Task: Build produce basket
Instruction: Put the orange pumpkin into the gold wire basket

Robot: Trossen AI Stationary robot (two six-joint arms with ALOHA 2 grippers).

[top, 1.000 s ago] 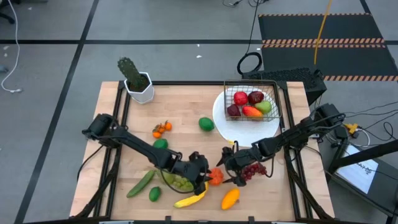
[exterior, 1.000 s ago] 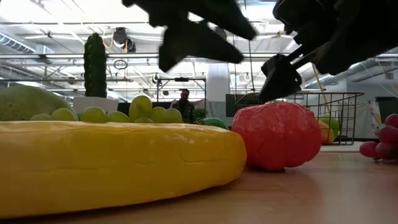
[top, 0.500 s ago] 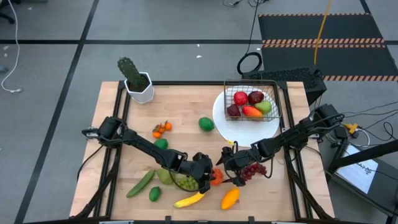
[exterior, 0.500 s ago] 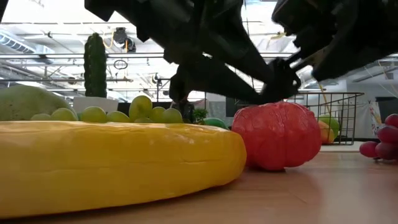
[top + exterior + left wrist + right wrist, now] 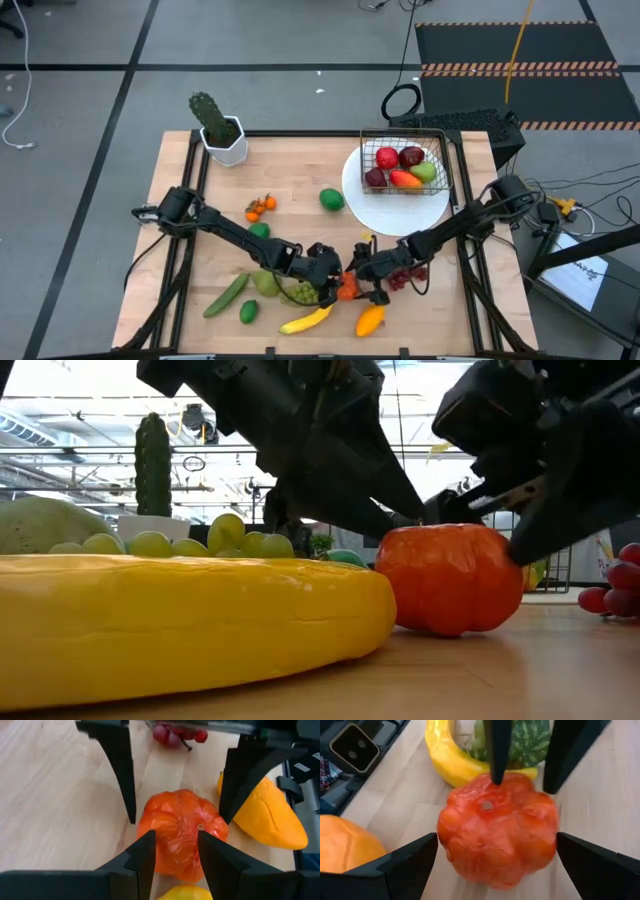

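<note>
- nearest the low camera lies the yellow banana (image 5: 180, 625), flat on the wooden table (image 5: 300, 180), filling the foreground.
- just behind it sit the green grapes (image 5: 190, 542), with a paler green fruit (image 5: 40, 525) at their side.
- beside the banana's end stands the orange ribbed fruit (image 5: 450, 577), upright on the table near the front edge; in the high view it shows between the two grippers (image 5: 347, 288).
- the left gripper (image 5: 175, 845) is down at this fruit; its fingers (image 5: 142, 855) stand a little apart, one on each side of the top, seeming to touch it, though a firm grip cannot be told.
- the right gripper (image 5: 495, 855) faces it from the other side, its fingers (image 5: 405, 865) spread wide, straddling the fruit without pressing it.
- a yellow-orange mango (image 5: 370, 319) lies just beside the fruit, and purple grapes (image 5: 405, 277) lie under the right arm.
- farther left along the front lie a cucumber (image 5: 226, 295) and a lime (image 5: 249, 312).
- mid-table: a second lime (image 5: 258, 231), small orange fruits (image 5: 259, 207) and a round green fruit (image 5: 331, 199).
- at the far right the basket (image 5: 442, 160) sits on a white plate (image 5: 355, 195), holding red apples (image 5: 387, 158) and other fruit.
- at the far left corner stands a cactus (image 5: 208, 115) in a white pot (image 5: 228, 148).
</note>
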